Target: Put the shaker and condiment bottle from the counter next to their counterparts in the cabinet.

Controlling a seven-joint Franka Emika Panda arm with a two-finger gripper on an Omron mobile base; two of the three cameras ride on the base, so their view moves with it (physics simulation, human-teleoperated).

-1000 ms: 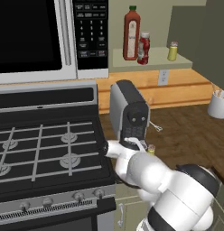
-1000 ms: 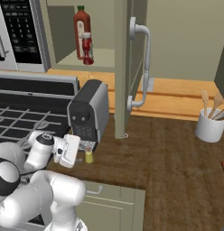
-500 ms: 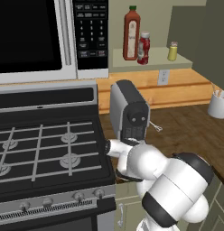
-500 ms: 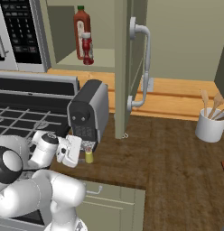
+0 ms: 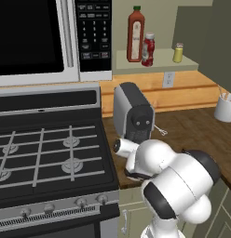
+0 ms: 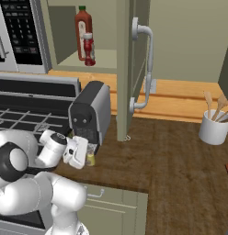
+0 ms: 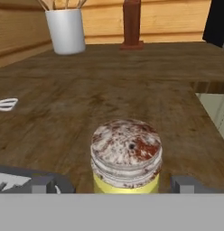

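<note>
The shaker (image 7: 126, 155), yellow with a mottled pale cap, stands upright on the brown counter (image 7: 132, 85) near its front edge. My gripper (image 7: 114, 184) is open around it, a fingertip (image 7: 44, 184) on each side with a gap to the shaker. From the right base view the shaker (image 6: 91, 159) peeks out beside the gripper (image 6: 86, 153), just in front of the coffee machine. In the cabinet (image 5: 154, 62) the condiment bottle (image 5: 148, 49) stands next to the tall red bottle (image 5: 135, 35). The twin shaker (image 5: 178, 53) stands at the shelf's right.
A black-and-grey coffee machine stands right behind the hand. The open cabinet door (image 6: 127, 69) hangs above the counter. A white utensil cup (image 6: 213, 128) is far right, the stove (image 5: 43, 148) and microwave (image 5: 38, 37) left. A brown mill (image 7: 132, 22) stands beyond.
The arm's elbow has swung forward and the hand has settled slightly closer around the shaker. The shaker and the bottles have not moved.
</note>
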